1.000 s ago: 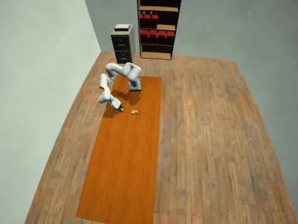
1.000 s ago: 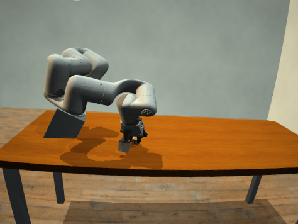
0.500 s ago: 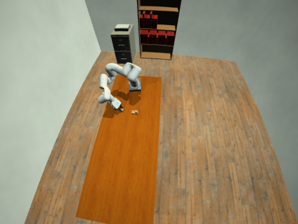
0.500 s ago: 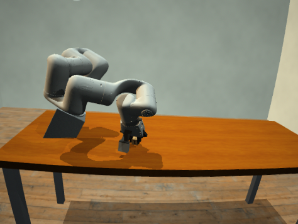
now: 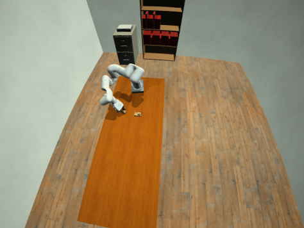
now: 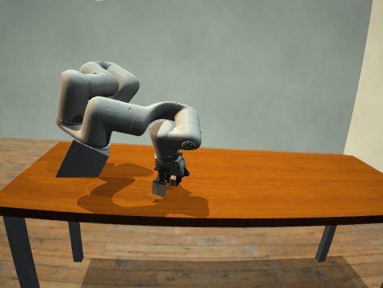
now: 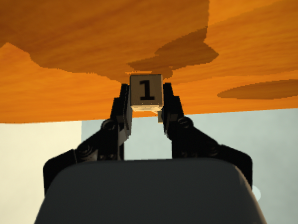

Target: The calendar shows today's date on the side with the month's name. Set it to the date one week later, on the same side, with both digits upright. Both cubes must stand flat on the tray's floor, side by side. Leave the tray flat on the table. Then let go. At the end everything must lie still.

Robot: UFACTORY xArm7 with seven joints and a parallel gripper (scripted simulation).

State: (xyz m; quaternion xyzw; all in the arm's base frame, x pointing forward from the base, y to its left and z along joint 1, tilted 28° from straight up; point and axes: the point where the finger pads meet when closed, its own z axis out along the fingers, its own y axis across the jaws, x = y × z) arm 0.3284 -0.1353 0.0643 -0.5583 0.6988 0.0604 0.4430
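Note:
My gripper (image 7: 146,94) is shut on a small wooden date cube (image 7: 146,91). The face toward the wrist camera shows a black "1", upright in that view. The cube is held above the orange table, near its left edge in the top view, where the gripper (image 5: 123,111) hangs low. In the exterior view the cube (image 6: 172,179) peeks out between the fingers. The calendar tray (image 5: 136,114) lies on the table a short way to the right of the gripper in the top view. It is too small to read; its contents cannot be told. The arm hides it in the exterior view.
The arm's base (image 5: 137,86) stands at the far end of the long table (image 5: 128,150). A black filing cabinet (image 5: 126,45) and a bookshelf (image 5: 161,29) stand on the floor beyond the table.

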